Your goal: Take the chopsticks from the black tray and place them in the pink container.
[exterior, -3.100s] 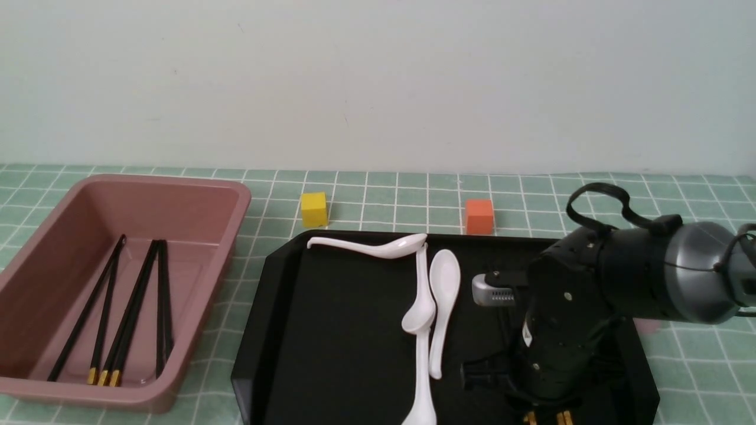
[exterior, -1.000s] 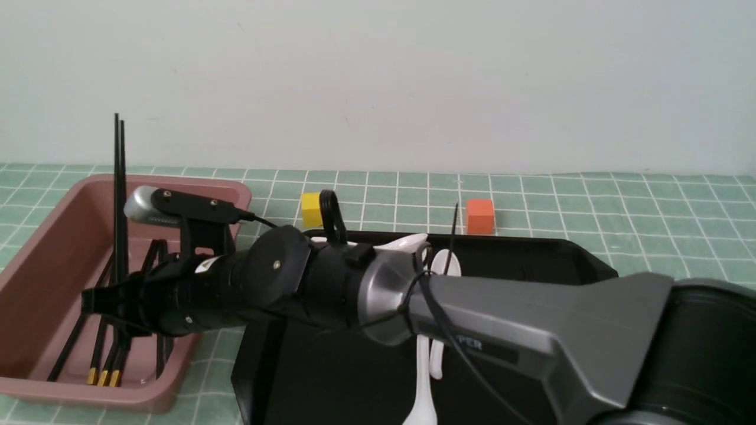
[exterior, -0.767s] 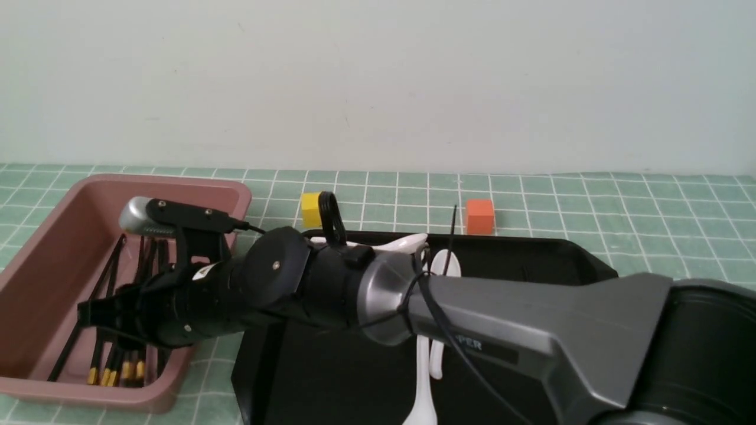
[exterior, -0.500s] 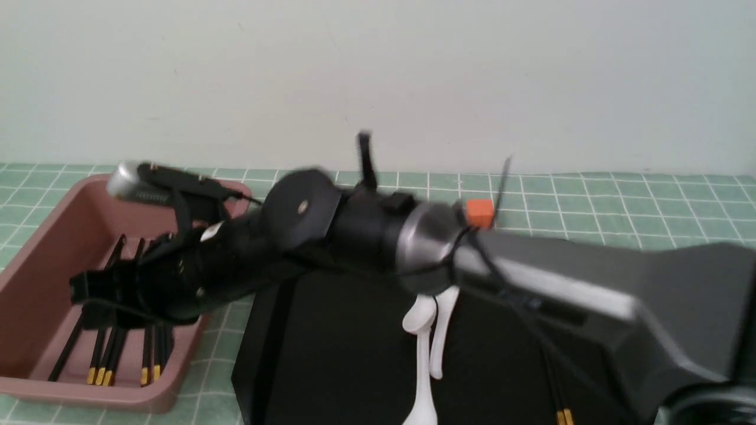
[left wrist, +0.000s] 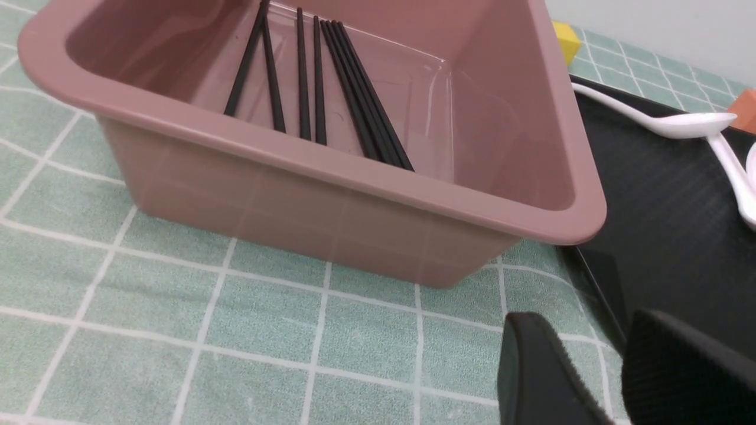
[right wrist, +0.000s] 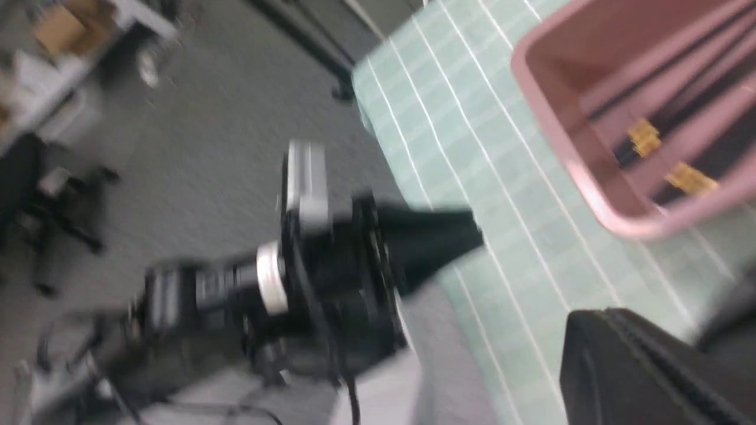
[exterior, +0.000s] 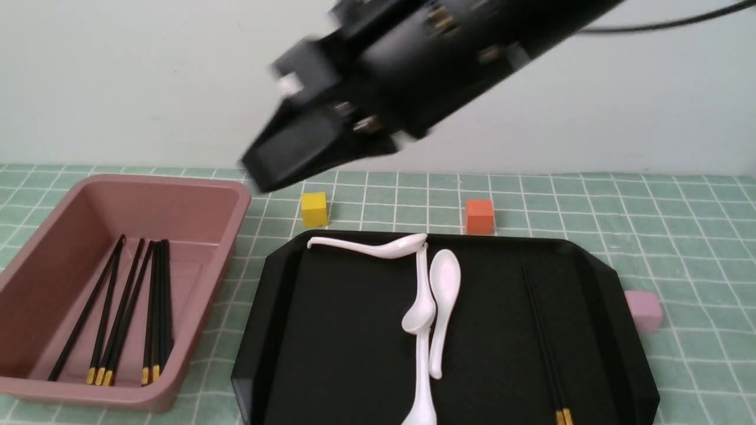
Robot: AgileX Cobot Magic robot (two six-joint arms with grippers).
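Several chopsticks (exterior: 127,313) lie in the pink container (exterior: 236,195), gold bands toward the near end. One more pair of chopsticks (exterior: 546,348) lies on the right side of the black tray (exterior: 331,330). My right gripper (exterior: 263,171) hangs high above the table between container and tray, blurred, closed and holding nothing; its fingers (right wrist: 614,366) show in the right wrist view. My left gripper (left wrist: 582,336) is open and low over the cloth by the near right corner of the pink container (left wrist: 354,171), at the edge of the black tray (left wrist: 667,236). It is out of the front view.
Four white spoons (exterior: 443,295) lie in the middle of the tray. A yellow cube (exterior: 313,209) and an orange cube (exterior: 479,216) stand behind it. A pale pink cube (exterior: 644,310) sits at its right edge. A green checked cloth (exterior: 679,236) covers the table.
The right gripper opened over the pink container, dropped two chopsticks in with the others, then swung up and back toward the right, clear of the tub.
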